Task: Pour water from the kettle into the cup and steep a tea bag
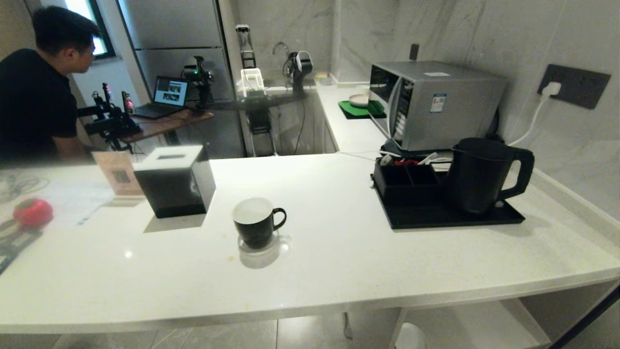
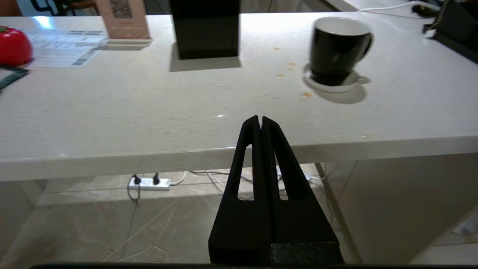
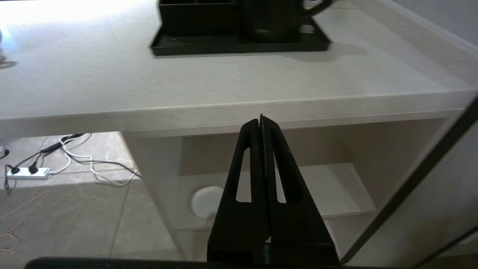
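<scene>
Head view, glossy black cup [image 1: 256, 224], tapered matte kettle [image 1: 479, 174]

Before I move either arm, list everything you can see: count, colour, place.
cup: one, black, white inside, on a coaster, counter centre
kettle: one, matte black, on the tray, right
tray: one, black, compartments at the rear
tissue box: one, black, left of the cup
microwave: one, silver, behind the tray
QR sign: one, pinkish, beside the tissue box
red ball: one, far left
person: one, black shirt, background left
left gripper: fingers shut, before the counter edge
right gripper: fingers shut, before the counter edge
</scene>
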Available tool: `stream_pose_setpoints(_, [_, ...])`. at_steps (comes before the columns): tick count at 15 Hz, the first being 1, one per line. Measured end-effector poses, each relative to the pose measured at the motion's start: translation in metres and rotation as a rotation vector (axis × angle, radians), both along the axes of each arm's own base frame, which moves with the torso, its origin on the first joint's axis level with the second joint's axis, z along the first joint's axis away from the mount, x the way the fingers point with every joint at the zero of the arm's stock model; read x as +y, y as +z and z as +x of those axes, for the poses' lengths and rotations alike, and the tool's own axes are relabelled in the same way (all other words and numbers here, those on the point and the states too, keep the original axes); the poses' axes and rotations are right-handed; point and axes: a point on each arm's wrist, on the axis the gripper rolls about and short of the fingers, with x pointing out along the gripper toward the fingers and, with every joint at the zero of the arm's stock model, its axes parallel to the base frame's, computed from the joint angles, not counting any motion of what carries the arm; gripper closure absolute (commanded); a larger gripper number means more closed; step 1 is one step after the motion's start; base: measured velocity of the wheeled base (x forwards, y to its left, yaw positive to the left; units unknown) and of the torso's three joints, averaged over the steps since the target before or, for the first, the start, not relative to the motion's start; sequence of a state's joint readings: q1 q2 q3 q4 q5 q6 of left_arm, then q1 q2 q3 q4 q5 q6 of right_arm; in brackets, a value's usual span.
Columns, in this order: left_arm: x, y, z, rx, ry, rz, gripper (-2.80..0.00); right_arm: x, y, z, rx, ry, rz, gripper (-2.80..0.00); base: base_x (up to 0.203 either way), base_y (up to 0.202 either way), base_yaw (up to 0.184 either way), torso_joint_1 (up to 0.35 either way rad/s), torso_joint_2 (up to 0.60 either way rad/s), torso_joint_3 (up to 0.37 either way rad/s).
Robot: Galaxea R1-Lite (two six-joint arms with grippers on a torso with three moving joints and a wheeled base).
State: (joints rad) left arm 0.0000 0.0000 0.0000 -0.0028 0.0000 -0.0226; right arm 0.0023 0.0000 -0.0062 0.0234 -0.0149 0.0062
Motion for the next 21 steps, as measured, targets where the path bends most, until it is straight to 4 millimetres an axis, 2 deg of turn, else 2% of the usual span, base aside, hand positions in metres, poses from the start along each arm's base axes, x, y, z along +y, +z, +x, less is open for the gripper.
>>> stream_pose_setpoints(9, [0.0000,-0.0001,0.0000,0.001,0.000,0.000,0.00,0.0000,-0.0001,0.0000,0.001,0.001,0.000,0.00,0.000,-0.181,0.000,0.003,0.00,0.003])
stream_pose_setpoints(21, [0.0000,-0.0001,0.0000,0.001,0.001,-0.008,0.00,0.0000,-0.0001,0.0000,0.001,0.000,0.000,0.00,0.010,0.000,0.000,-0.001,0.00,0.000])
